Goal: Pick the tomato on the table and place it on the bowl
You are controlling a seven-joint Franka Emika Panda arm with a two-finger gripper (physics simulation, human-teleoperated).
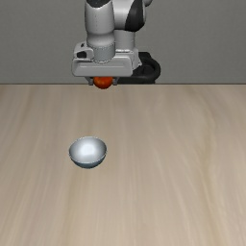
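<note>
The tomato point(101, 84) sits tucked under the hand point(101, 80) at the bench's point(183, 163) far edge — whether it is clenched I cannot tell — so confirm a centred grip, then carry it high over the metal bowl point(87, 152).

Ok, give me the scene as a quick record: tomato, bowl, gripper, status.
tomato: red, directly below the gripper, by the far edge of the table
gripper: right above the tomato; grip not discernible
bowl: metallic, upright, empty, apart from the tomato, slightly toward the exterior view's left
table: light wood
status: tomato not yet in bowl
</note>
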